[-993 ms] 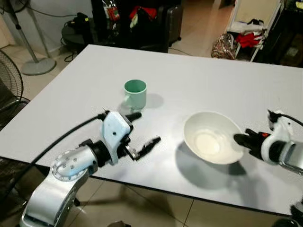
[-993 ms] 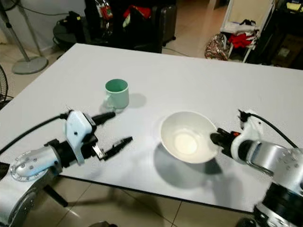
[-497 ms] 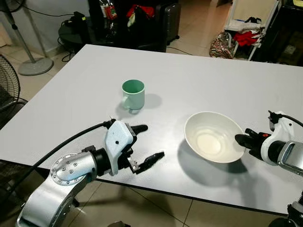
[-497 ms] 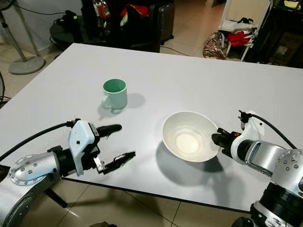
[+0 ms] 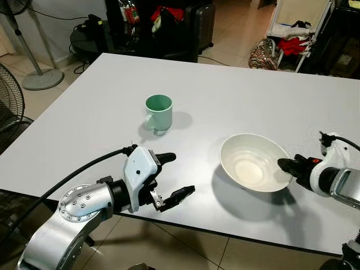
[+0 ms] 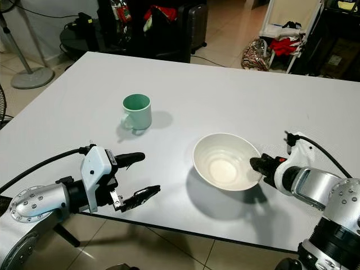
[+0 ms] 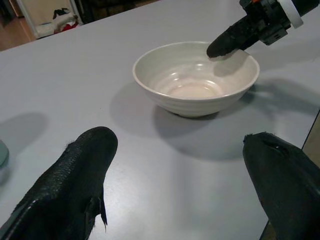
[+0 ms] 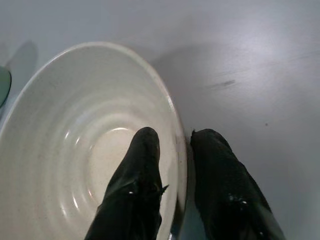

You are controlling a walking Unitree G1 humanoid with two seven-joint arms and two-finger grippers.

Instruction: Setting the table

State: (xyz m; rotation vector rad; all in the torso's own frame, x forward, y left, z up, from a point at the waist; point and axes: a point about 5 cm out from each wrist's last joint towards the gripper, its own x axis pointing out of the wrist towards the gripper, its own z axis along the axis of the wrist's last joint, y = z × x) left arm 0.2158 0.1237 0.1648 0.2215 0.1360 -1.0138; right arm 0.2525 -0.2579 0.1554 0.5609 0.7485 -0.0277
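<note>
Here we are at the white table (image 5: pixel 236 84), and our right gripper (image 8: pixel 176 150) is at the cream bowl's rim: one black finger sits inside the bowl, the other outside the wall, and the rim is between them with a gap on each side. The bowl rests on the tabletop toward our right side, near the front edge (its shadow pools on the table just beside it). From the left wrist view we see the same bowl (image 7: pixel 196 77) upright, with the right gripper's dark finger (image 7: pixel 235 37) reaching over its far lip.

Our left gripper (image 5: pixel 171 177) hovers over the near-left part of the table, its two fingers spread wide apart with nothing between them, and it points across toward the bowl, well apart from it.

Further back on the table stands a green mug (image 5: pixel 159 112), upright, handle turned toward us, apart from both grippers. Beyond the table we make out a floor fan (image 5: pixel 34 67) on the tiles and red clothes on a rack (image 5: pixel 295 39).
</note>
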